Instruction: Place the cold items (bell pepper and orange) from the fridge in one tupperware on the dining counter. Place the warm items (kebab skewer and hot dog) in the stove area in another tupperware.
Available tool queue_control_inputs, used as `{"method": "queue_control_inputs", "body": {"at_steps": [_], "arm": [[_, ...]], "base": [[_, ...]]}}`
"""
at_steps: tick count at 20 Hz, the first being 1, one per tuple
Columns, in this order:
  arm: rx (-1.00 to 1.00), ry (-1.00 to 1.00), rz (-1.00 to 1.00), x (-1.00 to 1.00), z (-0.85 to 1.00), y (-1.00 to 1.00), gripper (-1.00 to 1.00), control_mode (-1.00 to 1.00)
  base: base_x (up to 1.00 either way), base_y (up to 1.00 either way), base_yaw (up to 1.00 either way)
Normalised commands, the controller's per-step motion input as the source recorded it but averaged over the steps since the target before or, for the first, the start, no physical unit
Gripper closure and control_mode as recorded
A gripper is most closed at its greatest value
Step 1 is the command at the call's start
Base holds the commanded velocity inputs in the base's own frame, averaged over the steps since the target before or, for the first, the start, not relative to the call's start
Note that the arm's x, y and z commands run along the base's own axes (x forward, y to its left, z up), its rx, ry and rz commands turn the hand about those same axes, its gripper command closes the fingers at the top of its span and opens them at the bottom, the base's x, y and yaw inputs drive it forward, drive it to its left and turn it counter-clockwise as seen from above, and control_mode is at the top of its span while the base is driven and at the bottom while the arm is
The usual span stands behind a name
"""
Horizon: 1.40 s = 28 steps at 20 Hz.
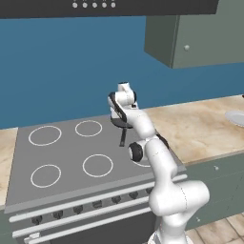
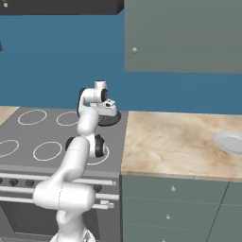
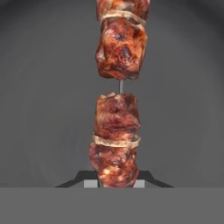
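Over the stove (image 1: 66, 162), the claw (image 3: 114, 183) is clenched on the near end of the kebab skewer (image 3: 118, 105), which runs from six o'clock up to twelve in the hand view, lying in a dark pan (image 2: 108, 119) at the stove's back right.

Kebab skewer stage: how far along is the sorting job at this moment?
Done: nothing visibly packed; no tupperware is in sight. In hand: the gripper is shut on the kebab skewer inside the dark pan on the stove. Left: lifting it out and boxing it; the other items aren't in sight.
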Motion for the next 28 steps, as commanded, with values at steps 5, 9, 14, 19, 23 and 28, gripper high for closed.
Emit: {"method": "queue_control_inputs", "body": {"at_steps": [5, 9, 14, 19, 23, 28], "arm": [[0.00, -0.10, 0.00, -0.25, 0.09, 0.00, 1.00, -1.00], [0.00, -0.25, -0.01, -0.70, 0.20, 0.00, 1.00, -1.00], [-0.01, -0.45, 0.00, -1.00, 0.13, 0.00, 1.00, -1.00], [-0.02, -0.19, 0.00, -0.98, 0.02, -0.11, 1.00, -1.00], [0.00, 0.21, -0.01, -1.00, 0.29, -0.27, 1.00, -1.00], [0.00, 0.00, -0.05, -1.00, 0.09, -0.02, 1.00, -1.00]], "base": [[0.00, 0.00, 0.00], [0.00, 0.00, 0.00], [0.00, 0.00, 0.00], [0.00, 0.00, 0.00], [0.00, 0.00, 0.00], [0.00, 0.00, 0.00]]}}
